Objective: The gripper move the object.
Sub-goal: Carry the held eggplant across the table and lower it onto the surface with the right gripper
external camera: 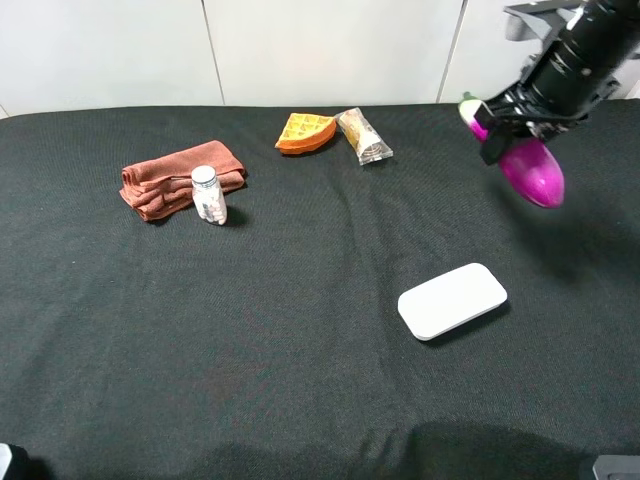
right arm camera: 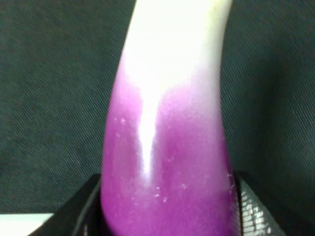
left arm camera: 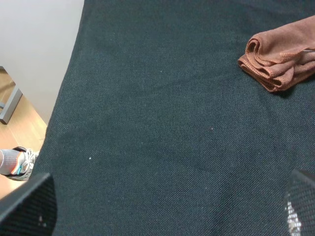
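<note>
Quick status from my remote seat. The right arm's fingers [right arm camera: 256, 209] are clenched on the glossy toy eggplant [external camera: 528, 165], the magenta-purple one that fades to white by its little green stem. In the wrist view it fills the whole gap between them. It's up in the air over the far right side of the black cloth counter [external camera: 300, 380]. Going by the shadow underneath, I'd say it's touching nothing but the fingers.

The long axis runs on a slant across the fingers, stem end high and the fat purple end hanging low. Whatever comes next, that low end reaches the cloth first.

Working outward from the fingers:
- The flat white rounded-rectangle case [external camera: 452, 300] is closest, below them and toward the middle. It's the only thing I'd worry about clipping on the way down.
- The clear-wrapped snack packet [external camera: 364, 137] and the orange waffle wedge [external camera: 306, 133] sit just beside each other, further off to the side.
- The small white bottle [external camera: 208, 195] stands against a folded rust-brown towel [external camera: 180, 180], well apart from the fingers.

The left arm's fingers [left arm camera: 27, 206] are released, spread wide over bare cloth, way off at the opposite side. So this is the right arm's job.
</note>
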